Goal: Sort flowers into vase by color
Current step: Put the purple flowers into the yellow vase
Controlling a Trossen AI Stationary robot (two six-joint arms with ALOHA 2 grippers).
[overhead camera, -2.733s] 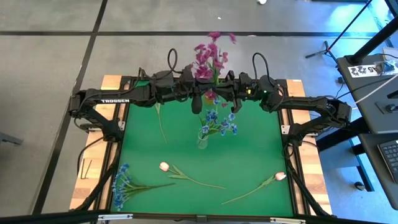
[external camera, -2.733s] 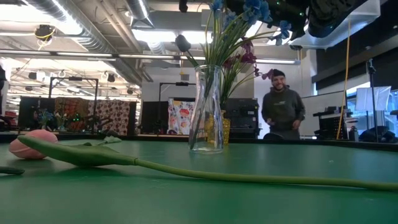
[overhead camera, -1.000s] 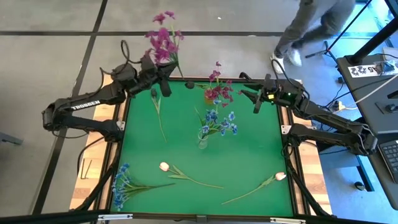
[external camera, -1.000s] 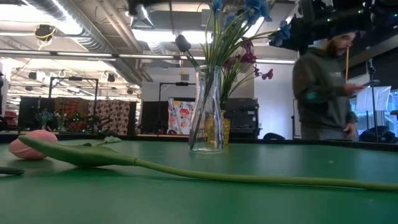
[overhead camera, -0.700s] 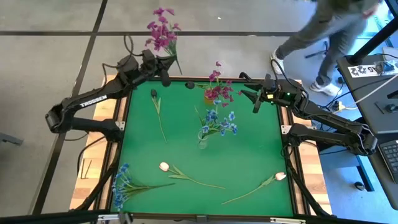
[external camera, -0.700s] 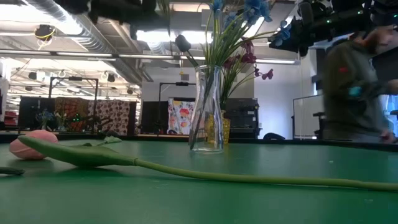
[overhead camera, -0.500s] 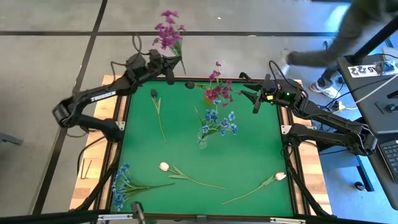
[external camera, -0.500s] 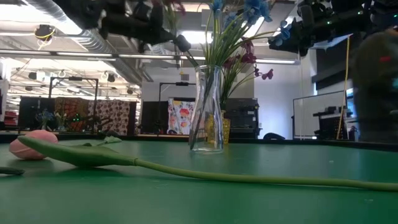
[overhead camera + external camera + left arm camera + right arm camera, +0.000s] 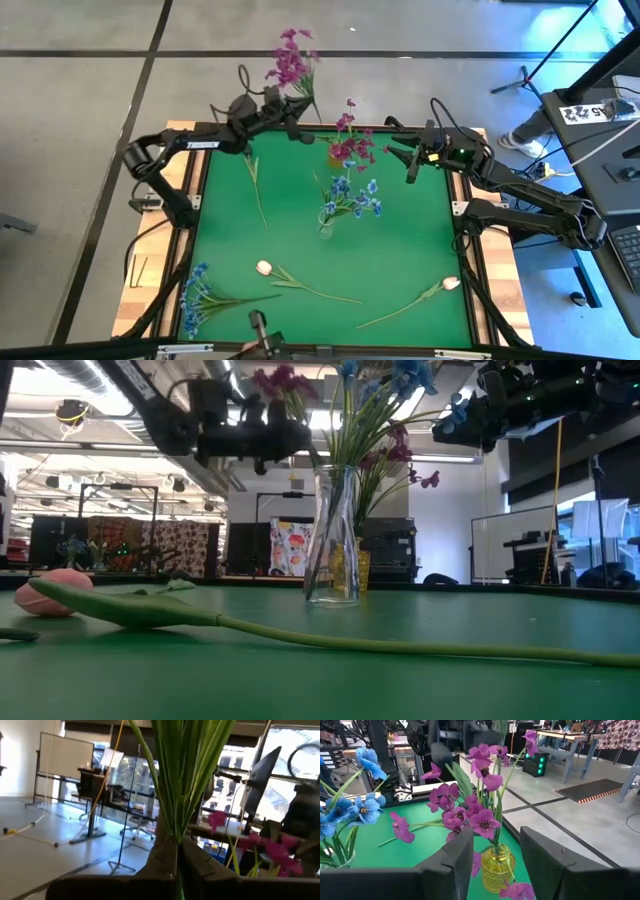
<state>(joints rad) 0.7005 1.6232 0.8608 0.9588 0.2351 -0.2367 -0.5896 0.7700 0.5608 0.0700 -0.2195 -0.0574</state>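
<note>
Remaining on the surface (image 9: 400, 250): blue spray (image 9: 205, 295), two tulips (image 9: 290, 280), dark-budded stem (image 9: 255, 180). Clear vase (image 9: 327, 226) and yellow vase (image 9: 338, 158) part-filled. Left end effector (image 9: 290, 108) clamps magenta spray (image 9: 292, 62) at far edge; right end effector (image 9: 412, 165) half-open, empty.

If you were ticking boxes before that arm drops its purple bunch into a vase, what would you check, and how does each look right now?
1. left gripper shut on the magenta spray: ok.
2. Spray over the yellow vase, which already holds magenta blooms: not ok, it hangs beyond the table's far edge.
3. Right gripper clear of that vase: ok, open and off to one side.
4. Clear vase with blue flowers upright: ok.
5. Room left in the yellow vase's neck: cannot tell.
</note>
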